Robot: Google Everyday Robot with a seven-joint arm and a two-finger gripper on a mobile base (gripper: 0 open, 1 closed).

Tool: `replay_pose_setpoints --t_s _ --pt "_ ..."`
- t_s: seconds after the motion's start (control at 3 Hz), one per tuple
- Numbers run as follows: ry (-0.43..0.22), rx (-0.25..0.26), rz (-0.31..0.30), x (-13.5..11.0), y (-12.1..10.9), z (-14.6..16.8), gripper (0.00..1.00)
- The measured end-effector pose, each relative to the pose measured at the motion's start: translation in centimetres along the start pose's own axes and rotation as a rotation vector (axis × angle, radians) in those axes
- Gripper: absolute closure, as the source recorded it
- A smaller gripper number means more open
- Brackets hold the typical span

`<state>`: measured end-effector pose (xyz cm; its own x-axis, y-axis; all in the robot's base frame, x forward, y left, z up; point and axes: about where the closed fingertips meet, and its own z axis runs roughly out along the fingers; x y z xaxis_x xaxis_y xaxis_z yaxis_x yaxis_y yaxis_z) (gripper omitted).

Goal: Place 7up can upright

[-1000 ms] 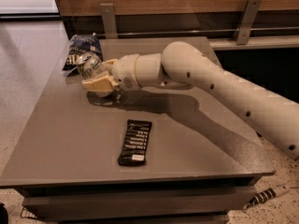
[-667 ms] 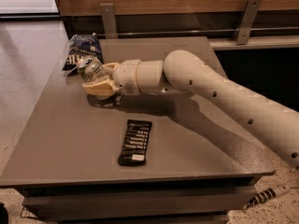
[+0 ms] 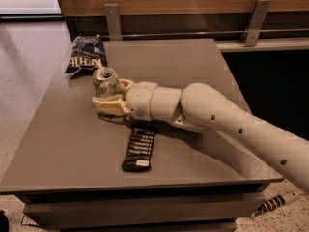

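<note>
The 7up can [image 3: 105,81] is silvery with green markings, and its shiny top faces up and toward the camera. It sits left of the table's middle, tilted, between the cream fingers [image 3: 109,105] of my gripper [image 3: 110,94]. The gripper reaches in from the right and is opening around the can's lower body, just above the grey table [image 3: 58,144]. I cannot tell whether the can's base touches the table.
A dark blue chip bag [image 3: 87,53] lies at the back left, close behind the can. A flat black snack bar wrapper [image 3: 140,150] lies in front, its top end under my forearm [image 3: 203,108]. A wooden wall with metal brackets runs behind the table.
The gripper and arm have moved toward the table's front, away from the chip bag. The can now shows its top above the fingers. The forearm now covers the wrapper's top end.
</note>
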<state>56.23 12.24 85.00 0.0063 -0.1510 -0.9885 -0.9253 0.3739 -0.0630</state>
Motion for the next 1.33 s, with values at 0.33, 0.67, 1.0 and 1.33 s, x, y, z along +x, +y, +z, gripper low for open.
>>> replay_pose_setpoints --t_s 0.33,0.67,1.0,1.33 --pt "0.000 0.000 0.000 -0.19 -0.01 -0.02 0.52" --pt "0.000 -0.004 -0.001 -0.25 0.14 0.12 0.28" --pt "0.000 -0.004 -0.001 -0.26 0.16 0.14 0.07" --pt "-0.001 -0.006 -0.002 -0.30 0.27 0.23 0.00"
